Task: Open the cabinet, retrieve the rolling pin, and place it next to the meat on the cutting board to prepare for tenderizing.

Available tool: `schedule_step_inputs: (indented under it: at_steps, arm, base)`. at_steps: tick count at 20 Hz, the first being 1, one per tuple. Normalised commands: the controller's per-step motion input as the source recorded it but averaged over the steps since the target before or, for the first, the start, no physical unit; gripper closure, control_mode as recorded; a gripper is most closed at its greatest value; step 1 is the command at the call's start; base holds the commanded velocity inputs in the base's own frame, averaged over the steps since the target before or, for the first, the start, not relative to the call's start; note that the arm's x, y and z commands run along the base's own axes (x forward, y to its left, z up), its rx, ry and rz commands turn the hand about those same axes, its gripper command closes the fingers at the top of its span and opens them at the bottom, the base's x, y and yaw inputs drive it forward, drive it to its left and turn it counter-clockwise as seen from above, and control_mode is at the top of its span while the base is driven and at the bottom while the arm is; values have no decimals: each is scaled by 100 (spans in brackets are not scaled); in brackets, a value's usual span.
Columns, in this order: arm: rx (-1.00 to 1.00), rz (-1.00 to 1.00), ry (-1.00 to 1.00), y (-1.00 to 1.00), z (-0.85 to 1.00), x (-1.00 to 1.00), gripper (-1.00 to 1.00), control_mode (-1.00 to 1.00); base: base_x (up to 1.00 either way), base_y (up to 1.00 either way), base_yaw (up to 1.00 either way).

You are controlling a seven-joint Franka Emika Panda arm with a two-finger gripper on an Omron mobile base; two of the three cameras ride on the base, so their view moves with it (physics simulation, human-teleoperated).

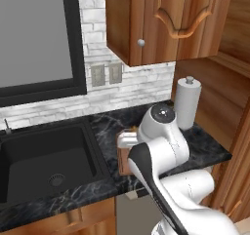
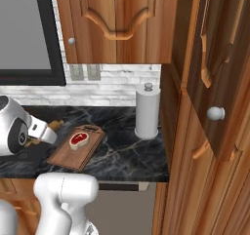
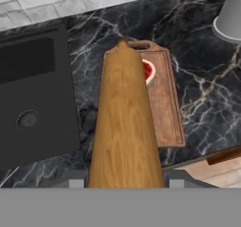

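My gripper (image 3: pixel 126 181) is shut on the rolling pin (image 3: pixel 124 122), a light-tan wooden roller that runs up the middle of the hand view. It hangs above the counter, over the left edge of the cutting board (image 3: pixel 164 103). The meat (image 3: pixel 148 71), red with a white rim, lies on the board's far half and is partly hidden by the pin. From the right base view the gripper (image 2: pixel 45 133) hovers left of the board (image 2: pixel 80 153) and the meat (image 2: pixel 78 140). The cabinet (image 2: pixel 210 73) stands at the right, an upper door swung out toward me.
A black sink (image 1: pixel 44 161) lies left of the board. A white paper towel roll (image 2: pixel 146 112) stands upright to the right of the board, against the tall cabinet. A wall-hung cabinet (image 1: pixel 166 19) overhangs the dark marble counter (image 2: pixel 127 156). My own arm hides most of the board in the left base view.
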Motion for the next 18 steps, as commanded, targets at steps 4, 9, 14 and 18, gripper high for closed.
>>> schedule_step_inputs:
  at_steps: [4, 9, 14, 18]
  arm:
    - [1, 6, 8, -6, -20, 9, 100, -100]
    - [0, 11, 2, -2, -25, 4, 100, -100]
    - [0, 15, 0, 0, -25, 2, 100, -100]
    - [0, 16, 0, -2, -26, 2, 100, -100]
  base:
    - [0, 0, 0]
    - [0, 0, 0]
    - [0, 0, 0]
    - [0, 0, 0]
